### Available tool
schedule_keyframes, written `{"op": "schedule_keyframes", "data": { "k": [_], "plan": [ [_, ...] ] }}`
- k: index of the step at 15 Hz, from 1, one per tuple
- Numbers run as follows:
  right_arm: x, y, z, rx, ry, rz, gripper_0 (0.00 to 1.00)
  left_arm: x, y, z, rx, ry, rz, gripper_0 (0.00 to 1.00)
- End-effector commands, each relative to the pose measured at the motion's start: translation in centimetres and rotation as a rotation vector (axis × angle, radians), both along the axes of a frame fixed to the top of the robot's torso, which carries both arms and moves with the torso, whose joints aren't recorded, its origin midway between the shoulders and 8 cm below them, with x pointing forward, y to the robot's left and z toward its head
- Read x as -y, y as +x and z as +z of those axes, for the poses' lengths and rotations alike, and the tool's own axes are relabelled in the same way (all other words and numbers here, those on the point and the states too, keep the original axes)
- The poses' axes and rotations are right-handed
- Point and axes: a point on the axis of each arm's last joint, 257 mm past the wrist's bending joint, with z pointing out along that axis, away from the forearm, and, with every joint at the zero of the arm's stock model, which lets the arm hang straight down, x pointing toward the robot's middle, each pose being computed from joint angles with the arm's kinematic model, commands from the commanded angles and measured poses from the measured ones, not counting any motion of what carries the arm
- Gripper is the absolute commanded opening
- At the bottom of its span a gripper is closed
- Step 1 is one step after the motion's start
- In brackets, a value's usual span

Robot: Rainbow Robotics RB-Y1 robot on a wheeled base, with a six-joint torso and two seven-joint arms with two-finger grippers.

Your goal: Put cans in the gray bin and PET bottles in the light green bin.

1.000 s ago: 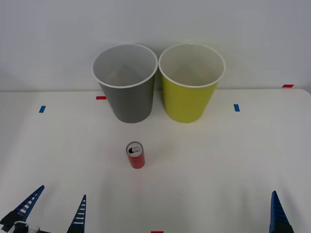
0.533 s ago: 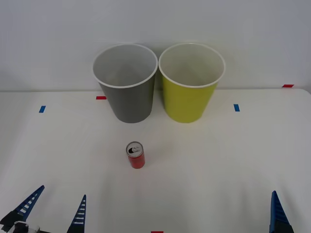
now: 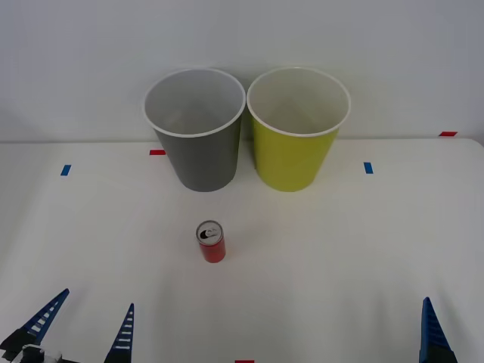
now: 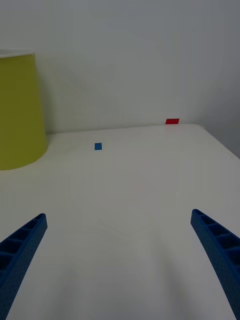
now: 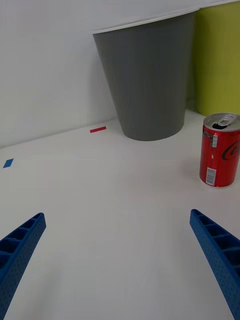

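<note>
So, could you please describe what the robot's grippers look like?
The left gripper and right gripper each have two long blue fingers, tapering to a point, with ribbed, ladder-like cutouts along their length. A bit of black and white hardware sits at the left gripper's base.

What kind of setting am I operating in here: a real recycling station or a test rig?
Most likely a lab test rig: a bare white table against a plain wall, small red and blue tape markers, and just one can before the gray bin and the light green bin.
</note>
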Motion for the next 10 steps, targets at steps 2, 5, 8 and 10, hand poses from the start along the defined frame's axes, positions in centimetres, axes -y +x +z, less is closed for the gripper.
{"op": "schedule_keyframes", "data": {
  "k": [2, 5, 8, 10],
  "plan": [
    [0.0, 0.0, 0.0, 0.0, 0.0, 0.0, 1.0, 0.0, 0.0, 0.0, 0.0, 0.0, 0.0, 1.0],
    [0.0, 0.0, 0.0, 0.0, 0.0, 0.0, 1.0, 0.0, 0.0, 0.0, 0.0, 0.0, 0.0, 1.0],
    [0.0, 0.0, 0.0, 0.0, 0.0, 0.0, 1.0, 0.0, 0.0, 0.0, 0.0, 0.0, 0.0, 1.0],
    [0.0, 0.0, 0.0, 0.0, 0.0, 0.0, 1.0, 0.0, 0.0, 0.0, 0.0, 0.0, 0.0, 1.0]
  ]
}}
